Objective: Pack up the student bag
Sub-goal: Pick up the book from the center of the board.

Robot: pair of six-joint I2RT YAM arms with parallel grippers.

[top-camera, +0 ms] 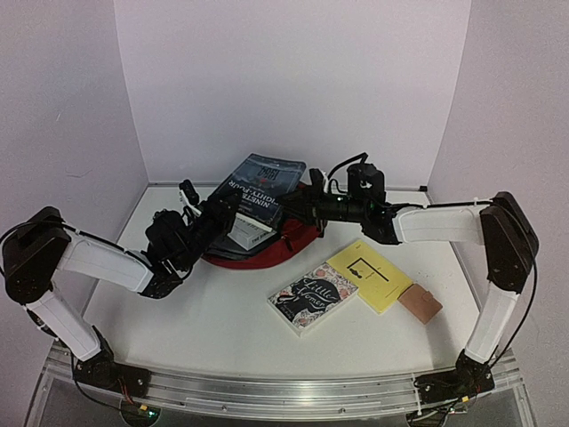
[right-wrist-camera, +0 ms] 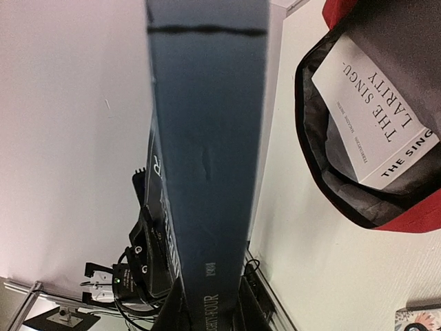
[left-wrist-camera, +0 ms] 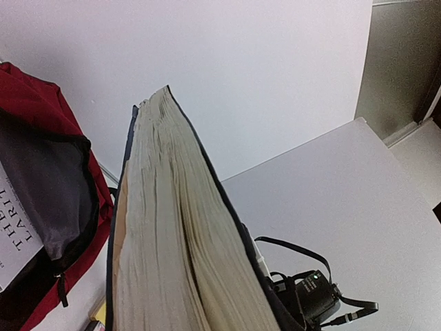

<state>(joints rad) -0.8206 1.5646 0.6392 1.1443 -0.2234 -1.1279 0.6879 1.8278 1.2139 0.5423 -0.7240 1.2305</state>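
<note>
Student bag (top-camera: 277,254) mostly hidden beneath the blue book (top-camera: 265,183), far side unseen.

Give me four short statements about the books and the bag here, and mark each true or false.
1. The dark blue paperback book lies flat on the white table. False: the right pincer grips it and holds it up off the table.
2. A white book sits inside the dark red fabric backpack. True.
3. The floral-covered book lies on the table outside the backpack. True.
4. The flat yellow book is inside the backpack. False: it lies on the table beside the floral-covered book.
</note>
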